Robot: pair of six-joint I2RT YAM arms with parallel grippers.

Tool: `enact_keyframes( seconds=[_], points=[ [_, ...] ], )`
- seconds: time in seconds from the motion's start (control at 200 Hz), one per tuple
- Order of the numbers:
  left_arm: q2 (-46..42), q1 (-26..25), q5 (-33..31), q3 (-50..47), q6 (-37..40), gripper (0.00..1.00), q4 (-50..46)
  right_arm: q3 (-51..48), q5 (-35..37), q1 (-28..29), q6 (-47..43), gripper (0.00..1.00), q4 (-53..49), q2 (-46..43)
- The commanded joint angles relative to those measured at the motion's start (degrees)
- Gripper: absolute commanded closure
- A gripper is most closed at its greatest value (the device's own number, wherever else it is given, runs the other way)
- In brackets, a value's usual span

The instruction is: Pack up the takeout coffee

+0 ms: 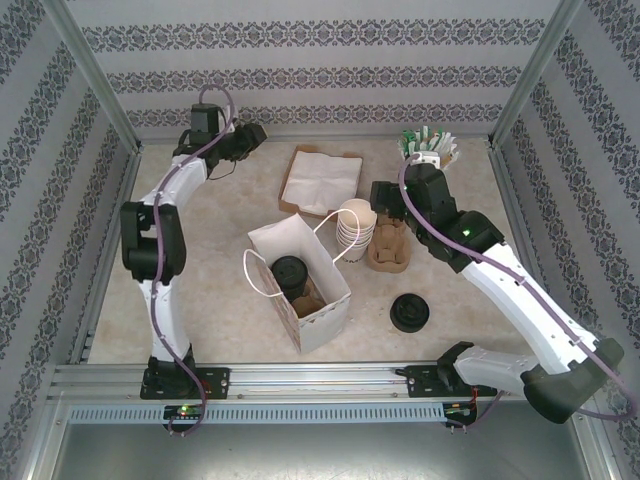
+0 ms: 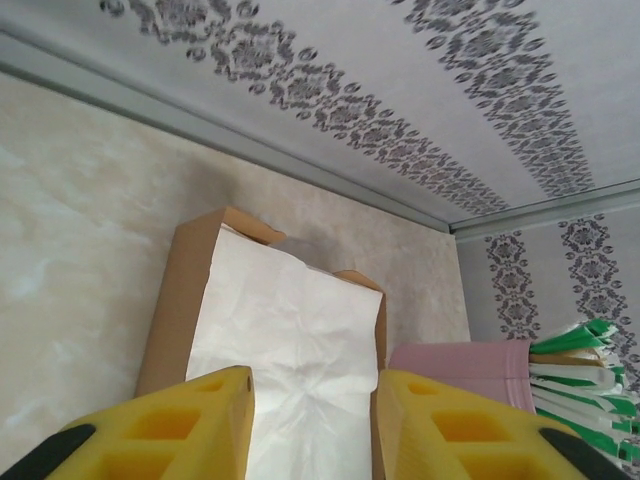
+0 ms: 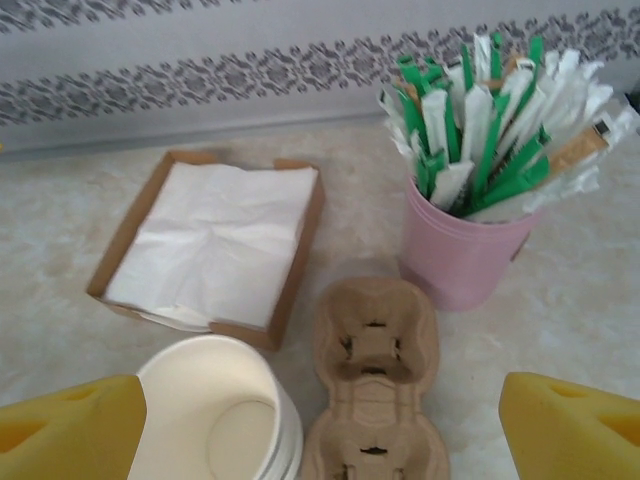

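Where the white bag [image 1: 325,310] stands open at the middle of the tabletop [image 1: 200,270], the coffee [image 1: 288,268] sits inside it, black lid up, with brown cardboard just beside it on the near side. Beyond the bag, a brown tray [image 3: 300,250] holds a pile of white napkins [image 3: 215,240]. At the far right, a pink cup [image 3: 455,265] is crammed with green and white wrapped sticks [image 3: 480,120]. Right of the bag stands a stack [image 3: 215,420] of lidless cups, the top 1 empty. Just right of the stack lies a carrier [image 3: 372,340] with empty wells. Black lids [image 1: 410,312] lie near right, well apart from the bag.

The top view takes in the bag, coffee and lids. The right wrist view looks at a slant down into the top cup and the carrier wells. The left wrist view catches the napkin creases and the pink cup's side.

The left gripper [image 2: 315,400] hovers at the far left, aimed at the tray, its jaws partly apart with nothing between them. The right gripper [image 3: 320,400] hangs over the stack and carrier, its jaws wide and empty.
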Motion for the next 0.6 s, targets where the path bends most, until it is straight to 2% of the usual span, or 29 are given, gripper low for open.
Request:
enact_keyframes(
  seconds=[0.0,0.26,0.395,0.475,0.595],
  points=[
    [4.66,-1.48,4.18,7.21,-0.34,0.6,1.58,-3.02,-0.54,-2.08,0.89,0.09,1.88,-1.06],
    [16.32,-6.03,1.0,25.01,10.33,0.6,-13.01,-7.43,0.3,-3.66,1.51,0.1,1.82,-1.22],
    [20.3,-8.93,-3.82,34.66,20.88,0.6,-24.42,-8.61,0.89,-3.81,2.04,0.1,1.51,-0.68],
    [21.35,-10.68,-7.54,36.77,27.66,0.59,-28.65,-8.6,0.9,-3.91,2.36,0.1,1.64,-0.09],
    [22.44,-10.91,-12.06,37.56,29.92,0.59,-32.15,-8.03,-0.24,-3.94,2.49,0.1,1.42,1.24]
  ],
)
